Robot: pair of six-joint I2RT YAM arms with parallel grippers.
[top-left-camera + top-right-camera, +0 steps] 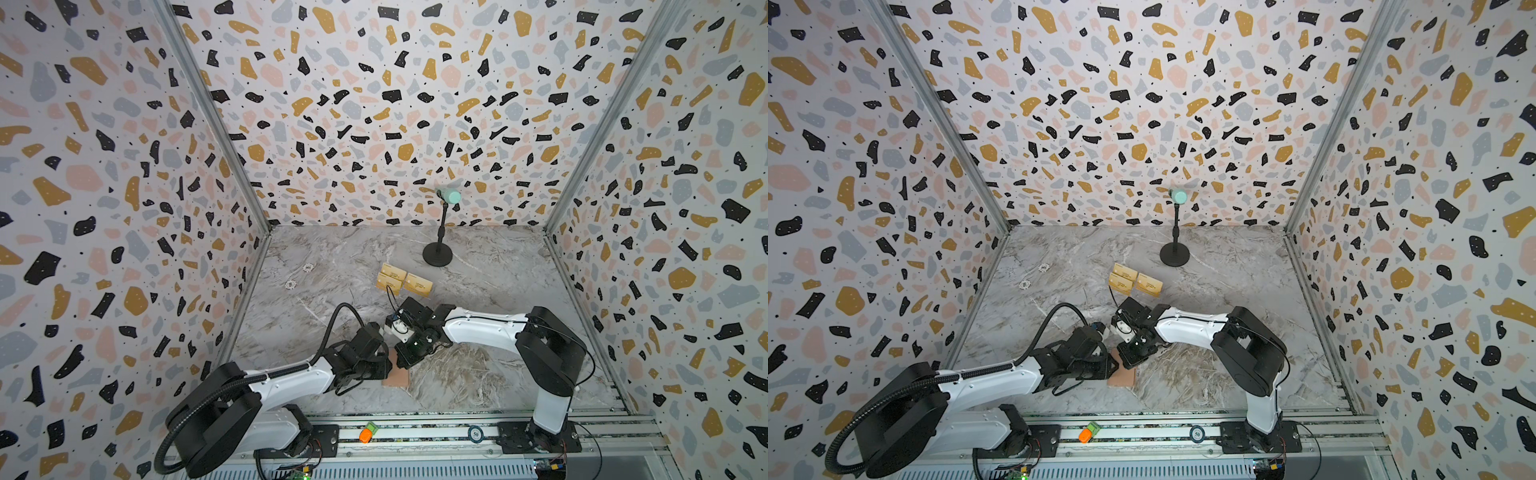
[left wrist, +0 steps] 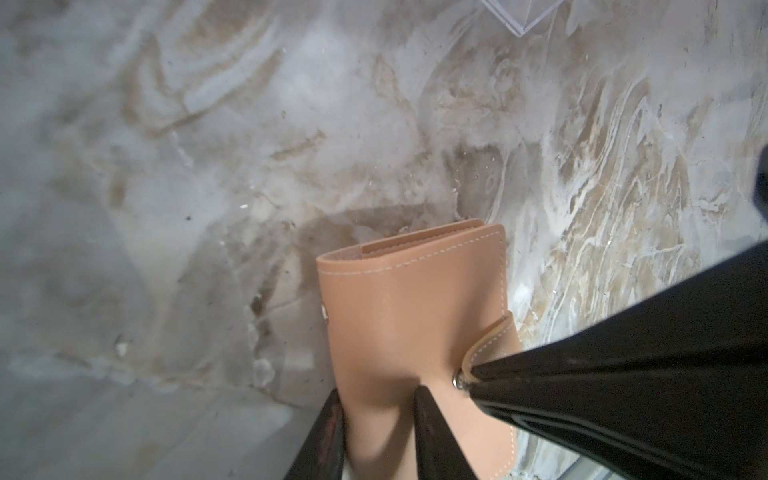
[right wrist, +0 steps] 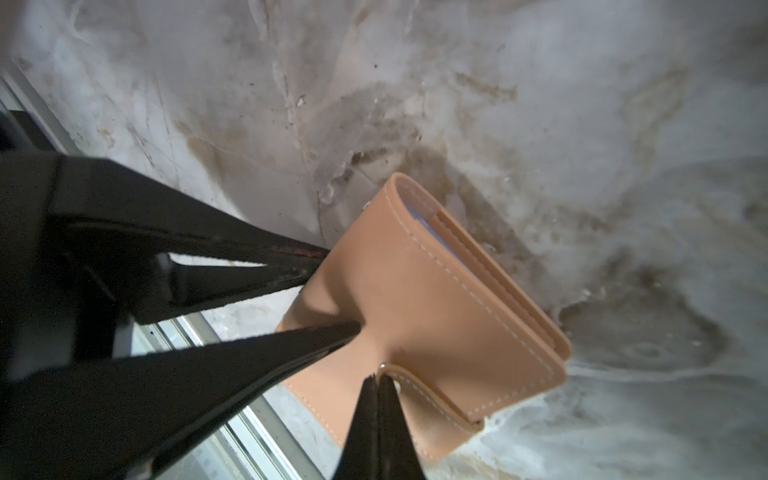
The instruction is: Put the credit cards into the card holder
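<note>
**Left wrist view.** Nearest the lens is the left gripper (image 2: 376, 391), jaws apart. One finger (image 2: 434, 432) bears on the cover of the card holder (image 2: 415, 299). The other stands just beside the holder's edge. A clamp cannot be confirmed. The card holder is closed and lies flat on the marble-pattern table (image 2: 187, 124). The right gripper (image 2: 473, 376) has its jaws together on the end of the snap strap (image 2: 490, 345), next to the metal snap. A clear acrylic corner (image 2: 523, 18) lies well apart from the holder.

**Right wrist view.** The right gripper (image 3: 376, 380) has its jaws closed, with the strap end pinched between the tips. The left gripper (image 3: 344, 289) has one tip on the cover and one against the holder's edge.

**Top views.** In both top views the two arms meet over the card holder (image 1: 398, 379) (image 1: 1123, 379), at 6 o'clock on the table. Three gold credit cards (image 1: 404, 281) (image 1: 1136, 281) sit grouped at 12 o'clock from the holder, well apart from it. A black stand (image 1: 437, 254) with a teal head is at 1 o'clock from the cards. On the rail (image 1: 436, 440) at the 6 o'clock edge lie an orange item (image 1: 365, 434) and a chip (image 1: 476, 434).
</note>
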